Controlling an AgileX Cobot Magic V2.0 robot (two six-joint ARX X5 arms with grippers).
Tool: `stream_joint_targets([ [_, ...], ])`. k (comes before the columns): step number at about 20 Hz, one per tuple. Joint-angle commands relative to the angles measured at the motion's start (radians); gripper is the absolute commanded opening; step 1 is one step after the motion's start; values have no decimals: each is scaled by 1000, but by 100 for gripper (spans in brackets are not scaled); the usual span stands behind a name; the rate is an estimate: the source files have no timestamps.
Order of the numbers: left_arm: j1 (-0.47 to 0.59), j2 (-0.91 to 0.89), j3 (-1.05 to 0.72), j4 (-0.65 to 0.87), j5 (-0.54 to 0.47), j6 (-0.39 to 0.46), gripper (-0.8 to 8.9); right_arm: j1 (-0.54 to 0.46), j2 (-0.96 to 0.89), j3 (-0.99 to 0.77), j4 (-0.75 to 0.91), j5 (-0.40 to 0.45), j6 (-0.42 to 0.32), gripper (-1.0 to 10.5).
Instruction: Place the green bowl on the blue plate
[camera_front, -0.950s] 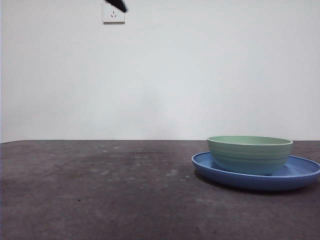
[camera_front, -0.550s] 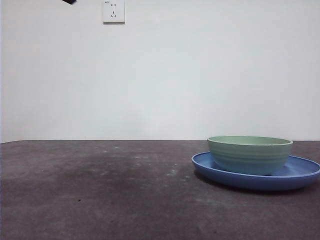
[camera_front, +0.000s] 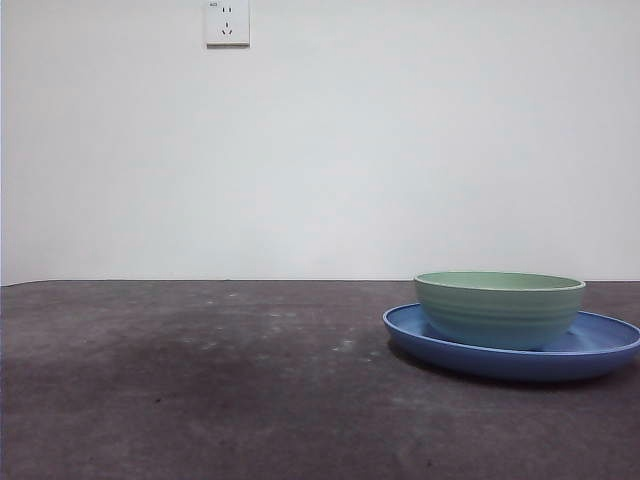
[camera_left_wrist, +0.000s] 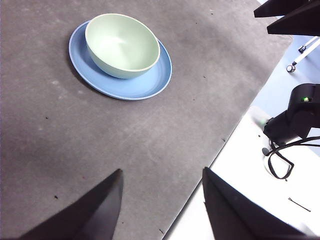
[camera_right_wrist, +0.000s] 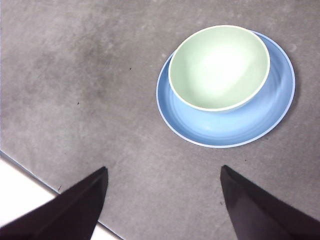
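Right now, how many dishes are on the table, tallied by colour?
Pale mint-green glossy round bowl: 1, resting on the plate.
Medium-blue shallow glossy round plate: 1.
Total: 2.

I count one bowl (camera_front: 499, 308) and one plate (camera_front: 600, 345) on my table (camera_front: 200, 380). One wall socket (camera_front: 227, 22) shows behind, and I have two grippers, left (camera_left_wrist: 161, 195) and right (camera_right_wrist: 164, 192).

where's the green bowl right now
The green bowl sits upright on the blue plate, low on the right of the front view, on the dark table; neither tool touches it.
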Motion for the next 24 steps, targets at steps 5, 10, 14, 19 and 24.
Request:
stream_joint_targets([
  [5, -6, 6, 6, 13, 5, 15, 249, 4, 7, 21, 17, 134, 106, 362],
  [10, -6, 6, 6, 13, 5, 15, 249, -2, 41, 21, 60, 304, 159, 361],
  [14, -6, 6, 6, 13, 5, 16, 249, -37, 138, 20, 106, 311, 160, 361],
  [19, -6, 6, 6, 12, 5, 27, 249, -105, 312, 20, 217, 214, 160, 361],
  [24, -6, 6, 6, 11, 5, 30, 249, -155, 549, 20, 333, 172, 139, 344],
])
